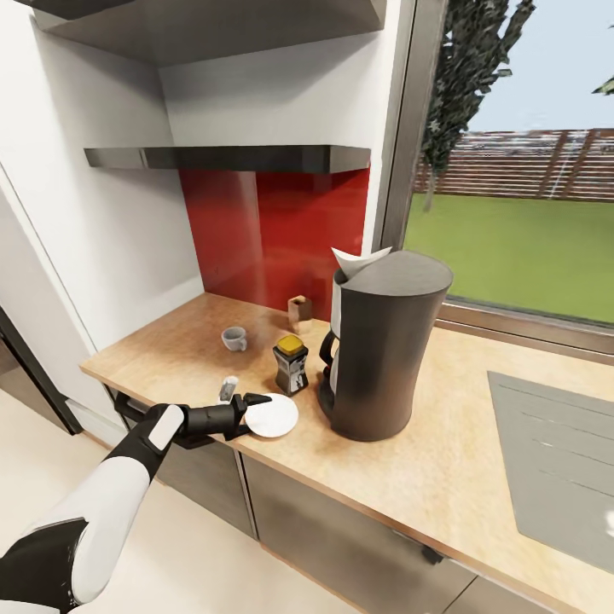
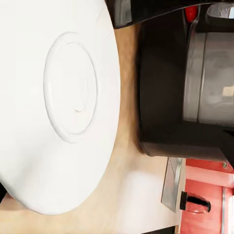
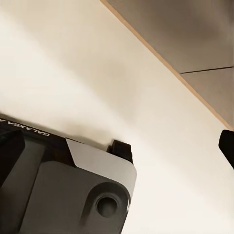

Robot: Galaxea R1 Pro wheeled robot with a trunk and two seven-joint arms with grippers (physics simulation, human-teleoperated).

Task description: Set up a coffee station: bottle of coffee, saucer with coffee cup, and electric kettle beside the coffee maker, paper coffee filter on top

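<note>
The coffee maker [image 1: 384, 345] stands on the kitchen countertop [image 1: 170, 350] with the paper coffee filter [image 1: 358, 256] on its top. Left of it sit the bottle of coffee [image 1: 291, 364] and, further back, the coffee cup [image 1: 234, 338]. The saucer [image 1: 275, 416] lies flat near the counter's front edge, in front of the bottle. My left gripper [image 1: 244, 396] is at the saucer's left rim, fingers apart, one black finger [image 1: 257, 398] over the rim. Up close the saucer [image 2: 58, 97] lies beside the coffee maker [image 2: 165, 87]. A small electric kettle [image 2: 195, 202] shows far behind. My right gripper [image 3: 174, 146] hangs open over the floor.
A small wooden block [image 1: 299, 309] stands against the red backsplash. The black kitchen shelf [image 1: 230, 158] hangs above the counter. A grey inset panel [image 1: 554, 443] lies in the worktop at the right, under a large window. Grey cabinet fronts [image 1: 341, 537] run below the edge.
</note>
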